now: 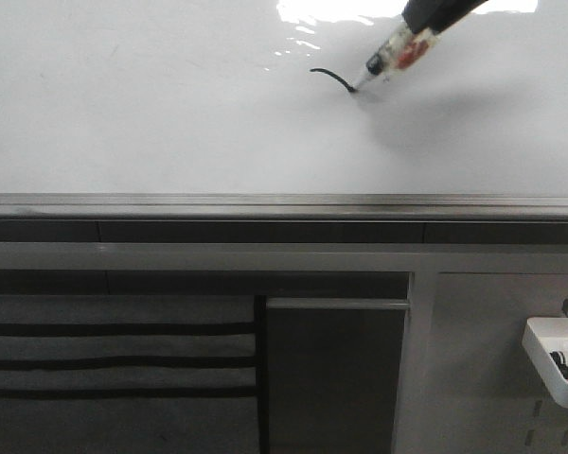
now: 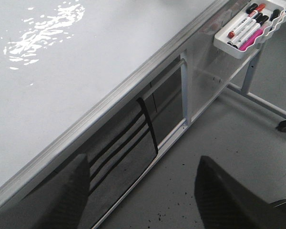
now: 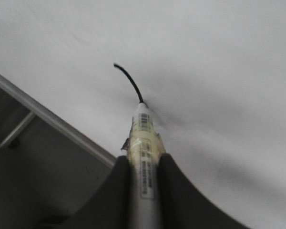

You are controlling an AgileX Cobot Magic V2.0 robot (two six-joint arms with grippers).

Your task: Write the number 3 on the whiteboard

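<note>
The right hand (image 3: 144,164), nearest the lens in the right wrist view, is clamped on a marker (image 3: 144,143), its two dark fingers (image 3: 174,186) pressing the barrel from either side, with the tip touching the whiteboard (image 1: 170,113). From that tip a short curved black stroke (image 1: 331,77) runs back: the number 3 is judged to be only just begun, this arc being its top curve, and it sits about halfway back on the visible board, right of centre, well apart from the grey ledge (image 1: 265,203) along the near edge. To do the stroke well, the arm should probably keep even pressure so the line neither skips nor smears, sweep round to a sharp middle point, then make a wider lower bowl, leaving room above the ledge for the tail. A label strip with small print runs along the marker barrel, but it is too blurred to read; no brand can be made out. The left hand (image 2: 143,191) hangs open off the board's near edge, its fingers spread over the floor (image 2: 229,138), holding nothing. A white tray (image 2: 224,45) of spare markers hangs below the ledge.
</note>
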